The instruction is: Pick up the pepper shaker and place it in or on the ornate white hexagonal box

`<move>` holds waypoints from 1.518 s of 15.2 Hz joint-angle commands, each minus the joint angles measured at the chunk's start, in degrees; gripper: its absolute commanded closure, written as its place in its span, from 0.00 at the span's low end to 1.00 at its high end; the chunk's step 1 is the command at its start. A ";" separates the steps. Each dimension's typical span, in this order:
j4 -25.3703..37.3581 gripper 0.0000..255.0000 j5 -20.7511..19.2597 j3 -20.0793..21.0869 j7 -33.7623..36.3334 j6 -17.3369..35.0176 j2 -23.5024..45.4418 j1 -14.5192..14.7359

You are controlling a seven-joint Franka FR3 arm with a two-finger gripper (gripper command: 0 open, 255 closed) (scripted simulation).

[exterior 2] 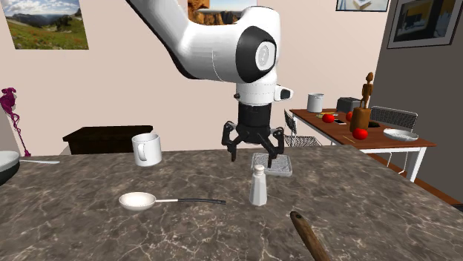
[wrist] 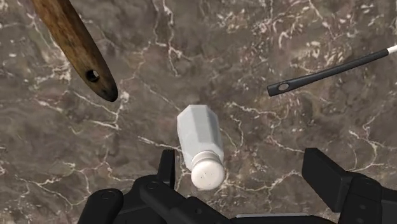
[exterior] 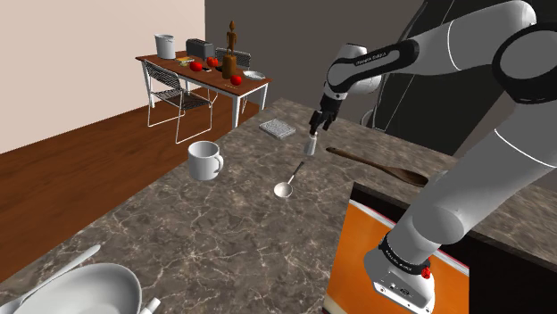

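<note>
Spread gripper hovers above upright pepper shaker.

1. Soft, even light fills all three views. The dark brown marble counter with white veins looks matte and uniformly lit.
2. In the second exterior view, the white faceted pepper shaker and the white ladle with a black handle stand in flat light, with only faint shading at their bases.
3. The white arm fades from bright above to grey below.
4. In the wrist view the shaker's cap is brighter than its grey sides, and the all-black gripper stays flat dark.
</note>
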 commanded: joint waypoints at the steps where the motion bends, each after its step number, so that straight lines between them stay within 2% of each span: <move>1: 1.98 0.00 1.92 -1.13 -2.33 2.15 3.64 -0.14; 10: 1.02 0.00 5.17 -1.49 -5.03 8.64 9.38 -0.08; 17: 1.02 0.00 5.17 -1.49 -5.02 8.63 9.37 -0.09; 18: 1.02 1.00 5.17 -1.49 -5.02 8.63 9.37 -0.09; 23: 1.04 1.00 5.17 -1.49 -5.03 8.62 9.38 -0.09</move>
